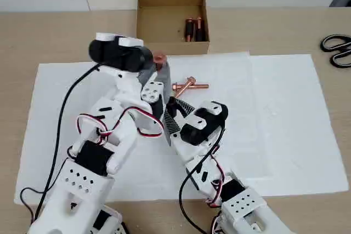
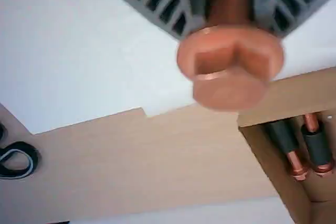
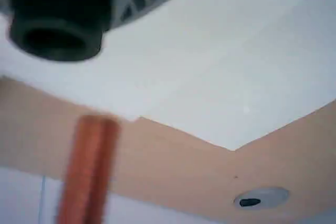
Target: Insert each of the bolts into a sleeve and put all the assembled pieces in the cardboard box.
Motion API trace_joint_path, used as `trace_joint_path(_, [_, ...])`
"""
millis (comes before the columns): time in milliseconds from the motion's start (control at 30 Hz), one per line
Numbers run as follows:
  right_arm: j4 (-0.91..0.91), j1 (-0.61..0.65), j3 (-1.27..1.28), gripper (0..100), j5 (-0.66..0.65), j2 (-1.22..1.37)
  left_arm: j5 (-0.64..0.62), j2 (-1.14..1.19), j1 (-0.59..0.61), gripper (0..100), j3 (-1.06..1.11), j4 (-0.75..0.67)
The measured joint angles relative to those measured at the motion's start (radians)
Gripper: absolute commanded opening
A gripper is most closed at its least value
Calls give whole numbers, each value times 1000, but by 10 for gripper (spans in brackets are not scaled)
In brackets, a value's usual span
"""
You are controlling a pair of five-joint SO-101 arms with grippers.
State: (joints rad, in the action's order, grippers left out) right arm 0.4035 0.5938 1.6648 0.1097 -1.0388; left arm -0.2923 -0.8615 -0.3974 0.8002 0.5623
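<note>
Your table (image 1: 33,36) carries a white sheet (image 1: 285,113); the cardboard box (image 1: 147,23) stands at the sheet's far edge, with two assembled pieces (image 1: 193,29) side by side inside; your left gripper (image 1: 163,73) is clamped on a copper bolt (image 2: 231,66), hex head protruding past the fingertips, near the box; your right gripper (image 1: 174,112) grips a black sleeve (image 3: 55,31) close beside it; scissors (image 1: 337,49) lie off the sheet; two loose bolts (image 1: 189,86) lie touching on the sheet.
</note>
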Motion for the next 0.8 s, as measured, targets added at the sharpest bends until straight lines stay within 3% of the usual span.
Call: trace_joint_path(800, [-2, 0, 0, 3, 0, 0, 0, 0, -46, 5, 61, -40])
